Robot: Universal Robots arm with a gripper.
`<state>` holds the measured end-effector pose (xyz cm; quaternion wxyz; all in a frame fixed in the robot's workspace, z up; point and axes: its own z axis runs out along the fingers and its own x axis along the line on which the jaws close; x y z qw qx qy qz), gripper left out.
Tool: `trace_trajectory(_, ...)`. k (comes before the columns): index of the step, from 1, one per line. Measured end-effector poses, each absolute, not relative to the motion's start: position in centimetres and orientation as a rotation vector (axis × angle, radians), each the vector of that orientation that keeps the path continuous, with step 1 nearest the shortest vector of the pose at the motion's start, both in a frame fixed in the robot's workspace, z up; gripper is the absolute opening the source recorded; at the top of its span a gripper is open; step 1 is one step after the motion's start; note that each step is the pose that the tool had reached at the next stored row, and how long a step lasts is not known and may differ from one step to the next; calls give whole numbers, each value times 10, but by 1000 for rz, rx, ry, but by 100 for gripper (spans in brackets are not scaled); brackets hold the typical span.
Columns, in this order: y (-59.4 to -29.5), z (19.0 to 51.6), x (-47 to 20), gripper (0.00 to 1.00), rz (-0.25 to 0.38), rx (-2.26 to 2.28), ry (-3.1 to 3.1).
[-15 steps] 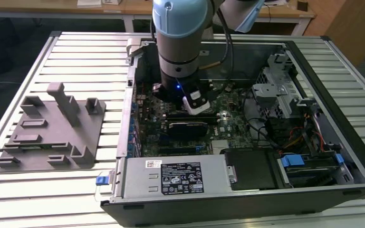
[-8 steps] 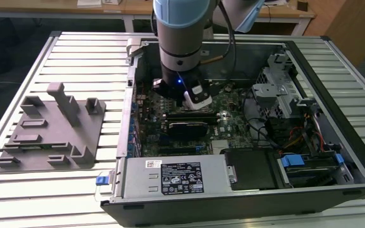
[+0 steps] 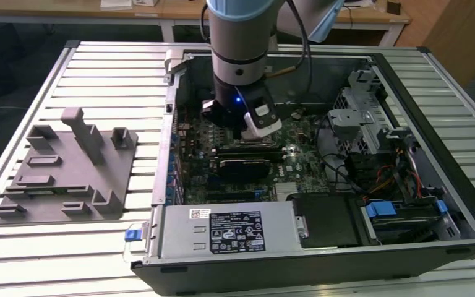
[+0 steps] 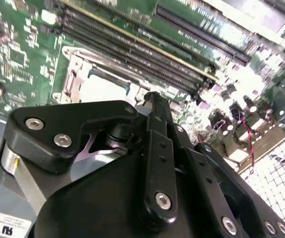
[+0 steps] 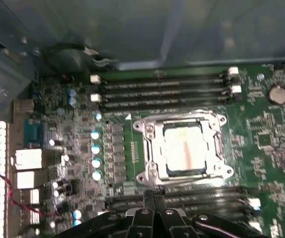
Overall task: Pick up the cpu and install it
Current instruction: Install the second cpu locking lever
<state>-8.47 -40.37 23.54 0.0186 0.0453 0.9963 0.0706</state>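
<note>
The exterior view looks down from high up at the whole open black computer case (image 3: 320, 260) on the slatted metal table (image 3: 23, 247). Both wrist views hang close over the green motherboard (image 5: 261, 134) inside, sharing its square metal-framed socket (image 5: 184, 144), which the second wrist view sees slantwise (image 4: 97, 82).

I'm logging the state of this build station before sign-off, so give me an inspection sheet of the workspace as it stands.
Surface: slatted metal table, carrying an open computer case.
Job's things: cpu lies flat inside the motherboard socket frame, among the memory slots.
Clutter: grey fixture block on the exterior view's left; power supply at the case's near edge.
Gripper: gripper hangs over the motherboard beside the socket, fingers together, holding nothing.
Cables: red and black wires near the case's perforated wall; the arm's own cable.
Surroundings: wooden desks behind the table.
</note>
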Motion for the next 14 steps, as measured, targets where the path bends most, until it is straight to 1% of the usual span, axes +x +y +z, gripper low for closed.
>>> trace_trajectory(3, -402, 235, -81, 11, 191, 142, 3094)
trace_trajectory(14, -396, 235, -56, 11, 160, 141, 3096)
